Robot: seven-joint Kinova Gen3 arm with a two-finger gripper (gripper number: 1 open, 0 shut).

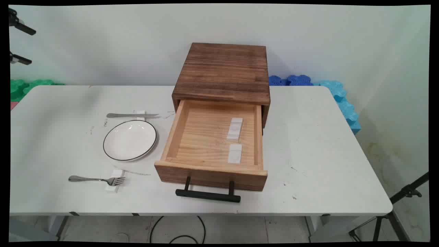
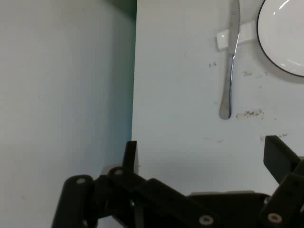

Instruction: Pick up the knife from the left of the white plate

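Note:
In the hand view my gripper is open with nothing between its fingers, hovering above the white table near the edge along the wall. A silver knife lies ahead of it on a small white block, beside a white plate with a black rim. The main view shows the gripper's fingers at the upper left edge. It shows the knife, the plate, and a fork lying in front of the plate.
A wooden cabinet stands mid-table with its drawer pulled open, black handle forward. Two white blocks lie in the drawer. Green and blue foam mats lie behind the table, a tripod at right.

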